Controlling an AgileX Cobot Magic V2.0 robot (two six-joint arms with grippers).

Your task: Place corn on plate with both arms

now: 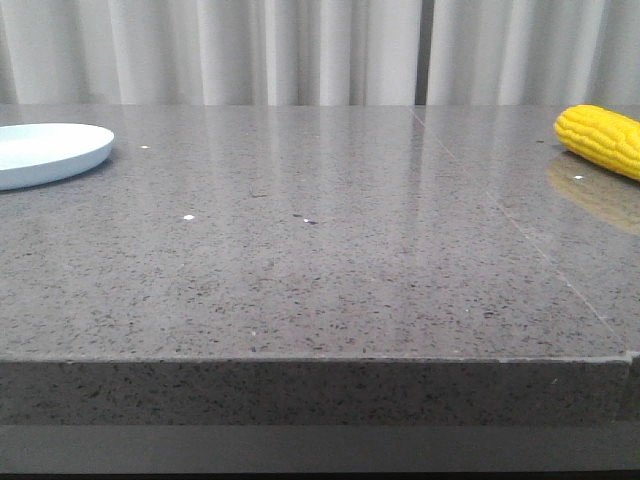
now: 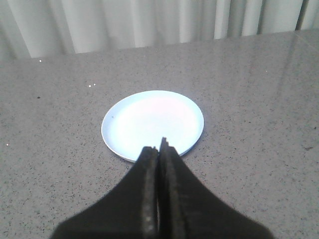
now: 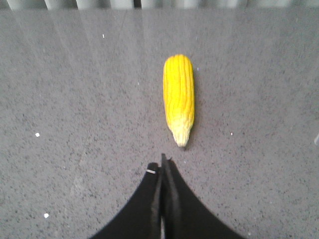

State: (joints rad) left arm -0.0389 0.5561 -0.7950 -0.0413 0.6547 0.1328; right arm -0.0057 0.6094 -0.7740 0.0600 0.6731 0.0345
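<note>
Nothing done yet, by the look of it. Corn (image 1: 603,139) lying far right on the grey speckled surface (image 1: 320,260), cut off by the front view's right edge; plate (image 1: 45,152) bare, far left, well apart from the corn. All of the work left: picking up, carrying across, setting down on the plate, probably with a handover between arms given the wide gap.

Right claw (image 3: 162,164) pressed together, holding nothing, hanging near the corn's pale tapered tip, not touching. Left claw (image 2: 160,148) likewise pressed together and empty, poised over the plate's near rim. Neither arm visible from the front.

Corn bright yellow, rows of kernels running lengthwise, rounded at one end, lying flat. Plate round, shallow, pale blue-white, plain, low rim.
</note>
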